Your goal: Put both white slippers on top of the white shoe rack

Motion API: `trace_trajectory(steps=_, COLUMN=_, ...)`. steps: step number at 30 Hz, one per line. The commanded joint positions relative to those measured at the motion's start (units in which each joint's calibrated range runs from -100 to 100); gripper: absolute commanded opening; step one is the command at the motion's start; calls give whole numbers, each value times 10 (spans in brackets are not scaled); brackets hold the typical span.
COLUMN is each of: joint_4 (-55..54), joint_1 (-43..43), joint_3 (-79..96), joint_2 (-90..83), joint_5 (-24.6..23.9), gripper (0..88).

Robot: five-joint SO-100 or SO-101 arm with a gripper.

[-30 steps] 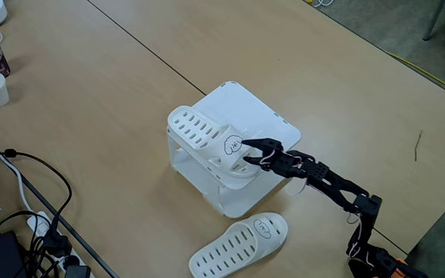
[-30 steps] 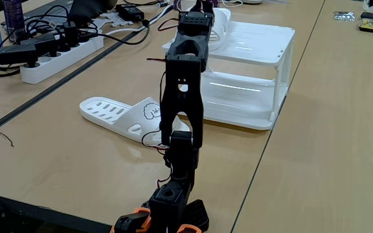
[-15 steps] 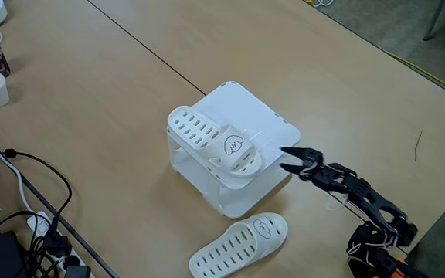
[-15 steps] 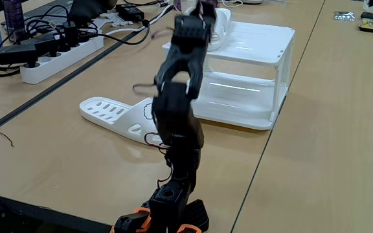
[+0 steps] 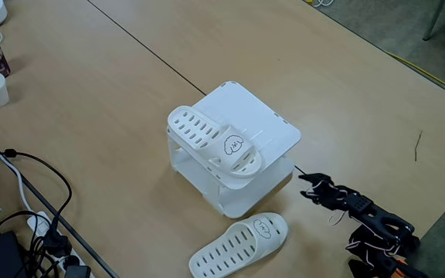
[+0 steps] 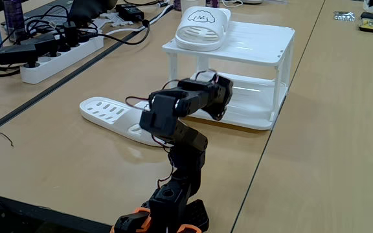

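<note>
Half done: going left to right in the fixed view from above, one of the white slippers (image 5: 213, 142) is sitting on top of the white shoe rack (image 5: 257, 116), along its left edge with the face mark toward the arm; the right part of the top panel is lying bare, enough room for the second by my read. The other slipper (image 5: 242, 245) is lying flat on the table (image 5: 91, 93) just in front of the rack's lower corner, apart from the rack, toes pointing right. Further right, the gripper (image 5: 307, 188) is hanging low beside the rack's right front corner, carrying nothing, touching neither slipper; fingers are looking only slightly parted here, but too small and dark for me to call the gap. In the fixed view from behind the arm, the placed slipper (image 6: 203, 28) is resting on the rack's top left side, the floor slipper (image 6: 112, 113) is showing left of the arm, and the gripper is at the arm's right end. Versus a second ago: then the gripper was up at the placed slipper's strap on the rack; now it is retracting, arm folding down and back toward its base. Slippers unchanged. Remaining: pick the table slipper, set it beside the first.
</note>
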Motion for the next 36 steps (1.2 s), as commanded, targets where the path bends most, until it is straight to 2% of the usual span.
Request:
trace_trajectory(steps=1, joint_4=-110, joint_1=-45, joint_3=-6, joint_2=46, joint_5=4, gripper=137)
trace_trajectory(steps=9, joint_4=-171, joint_1=-119, joint_3=-7, joint_2=104, joint_5=4, gripper=139)
trace_trajectory(steps=18, joint_4=-310, joint_1=-191, joint_3=-7, joint_2=224, joint_5=4, gripper=141)
trace_trajectory(steps=30, joint_4=-334, joint_1=-250, joint_3=12, joint_2=249, joint_5=4, gripper=141)
trace_trajectory(steps=32, joint_4=-334, joint_1=-254, joint_3=21, joint_2=254, joint_5=4, gripper=141)
trace_trajectory(steps=36, joint_4=-334, joint_1=-197, joint_3=22, joint_2=266, joint_5=4, gripper=141)
